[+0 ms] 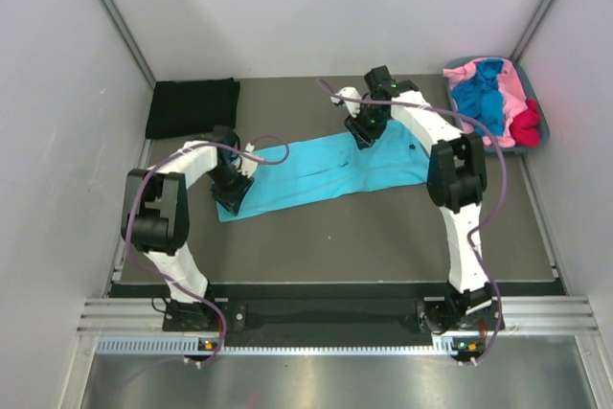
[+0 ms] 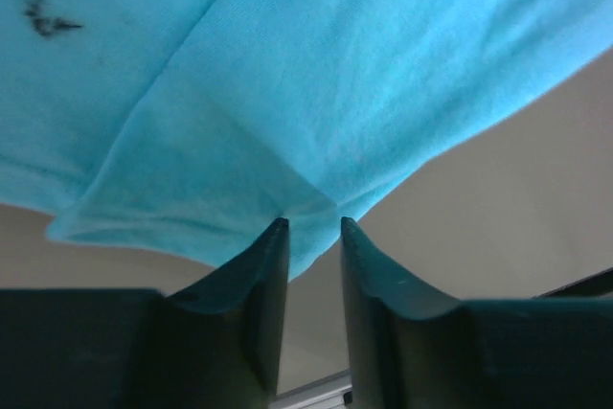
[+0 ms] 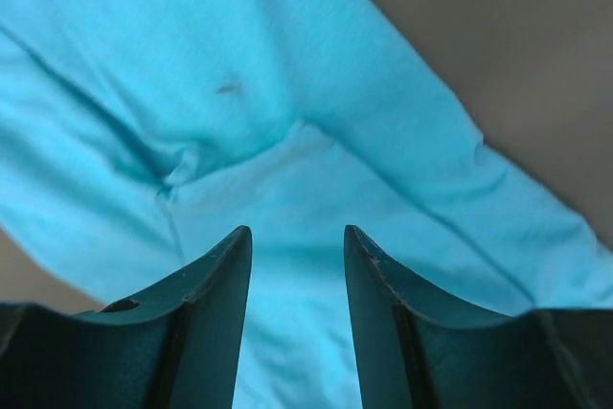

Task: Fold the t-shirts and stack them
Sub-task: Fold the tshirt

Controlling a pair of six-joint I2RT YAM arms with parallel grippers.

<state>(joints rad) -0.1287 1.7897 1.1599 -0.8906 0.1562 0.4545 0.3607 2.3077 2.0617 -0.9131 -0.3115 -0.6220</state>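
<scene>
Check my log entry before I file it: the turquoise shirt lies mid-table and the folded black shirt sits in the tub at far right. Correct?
No. The top external view shows the black shirt at the far left corner of the table, not in the tub. The turquoise shirt does lie mid-table.

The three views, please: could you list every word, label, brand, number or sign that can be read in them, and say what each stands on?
No text can be read in any view.
The turquoise t-shirt has no print; the dark mark in the left wrist view is a smudge, not lettering.
The black t-shirt, the piled t-shirts and the tub show nothing readable.
</scene>
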